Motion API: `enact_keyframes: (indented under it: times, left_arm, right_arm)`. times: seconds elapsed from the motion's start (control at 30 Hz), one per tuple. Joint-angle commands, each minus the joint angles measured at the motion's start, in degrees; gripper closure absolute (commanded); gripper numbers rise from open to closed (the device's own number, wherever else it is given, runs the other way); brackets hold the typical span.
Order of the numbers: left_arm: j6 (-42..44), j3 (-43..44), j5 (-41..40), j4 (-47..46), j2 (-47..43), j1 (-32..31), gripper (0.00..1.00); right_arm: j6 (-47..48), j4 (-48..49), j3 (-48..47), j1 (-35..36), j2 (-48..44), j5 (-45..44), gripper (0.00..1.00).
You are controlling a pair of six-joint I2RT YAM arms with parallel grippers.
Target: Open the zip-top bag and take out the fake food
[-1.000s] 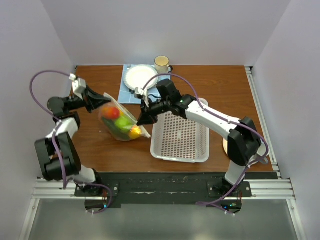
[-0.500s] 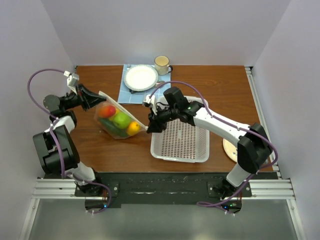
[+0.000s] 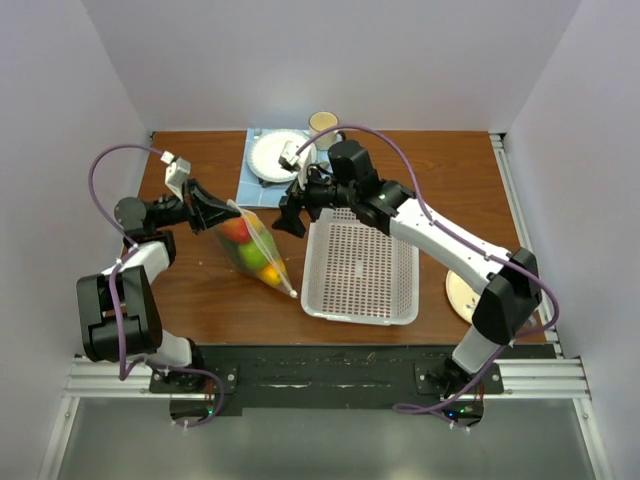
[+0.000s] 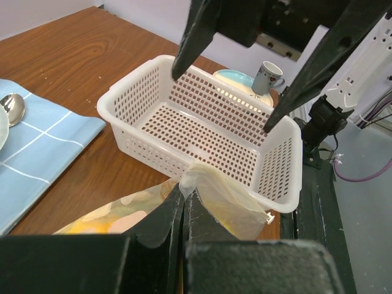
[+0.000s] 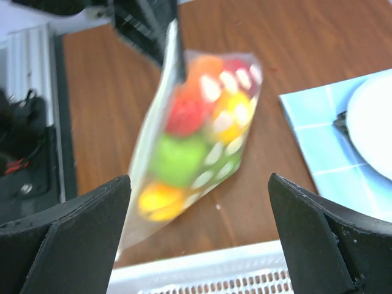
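Note:
The zip-top bag [image 3: 262, 258] slopes from my left gripper [image 3: 216, 212] down toward the near-left corner of the white basket. The left gripper is shut on one corner of the bag [image 4: 223, 205], with the plastic pinched between its fingertips [image 4: 184, 195]. Inside the bag the fake food [image 3: 248, 243] shows as red, green, yellow and orange pieces [image 5: 184, 138]. My right gripper [image 3: 290, 212] hovers open to the right of the bag. Its jaws stand wide and the bag [image 5: 202, 92] hangs in front of them, untouched. The right gripper [image 5: 199, 179] holds nothing.
A white perforated basket [image 3: 362, 312] stands right of the bag. At the back lie a blue mat [image 3: 252, 185] with a white plate [image 3: 275, 155] and a mug [image 3: 322, 122]. A second plate [image 3: 453, 296] sits right of the basket. A spoon [image 4: 12, 107] lies on the mat.
My right gripper has opened, come off the bag and drawn back toward the plate. The left gripper has shifted right, and the bag has swung so its free end points at the basket's near corner.

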State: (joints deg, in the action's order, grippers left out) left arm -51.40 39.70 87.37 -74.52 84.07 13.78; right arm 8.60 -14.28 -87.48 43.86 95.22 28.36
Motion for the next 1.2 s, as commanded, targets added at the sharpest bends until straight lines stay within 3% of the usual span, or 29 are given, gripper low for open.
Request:
enact_keyframes:
  times: [0.0, 0.23, 0.37, 0.47, 0.8, 1.03, 1.17]
  left_arm:
    - [1.5, -0.3, 10.2, -28.7, -1.8, -0.2, 1.0]
    - [2.6, 0.1, 10.2, -27.7, -0.8, -0.2, 1.0]
    - [3.3, -0.2, 10.2, -27.4, -0.3, -1.0, 1.0]
    - [3.8, -0.7, 10.3, -27.2, 0.1, -1.1, 1.0]
    - [4.7, -1.8, 10.3, -27.8, 2.3, -1.0, 1.0]
    - [5.0, -2.0, 10.3, -28.0, 2.1, -1.2, 1.0]
    - [5.3, -1.6, 10.3, -28.0, 2.5, -1.9, 1.0]
  right_arm:
    - [-2.1, 3.6, -0.3, 0.0, 4.4, -3.6, 0.01]
    - [-3.0, 6.3, 4.2, 2.5, 4.4, -2.1, 0.02]
    - [-3.6, 6.4, 4.2, 3.6, 5.7, -0.5, 0.15]
    - [-4.0, 6.6, 4.8, 3.7, 4.8, -0.1, 0.18]
    - [-5.3, 7.9, 7.1, 3.6, 1.5, 0.6, 0.18]
    - [-8.2, 10.2, 5.1, 4.7, 4.6, 2.8, 0.18]
    - [-7.5, 5.9, -0.9, 7.8, 9.2, -2.4, 0.17]
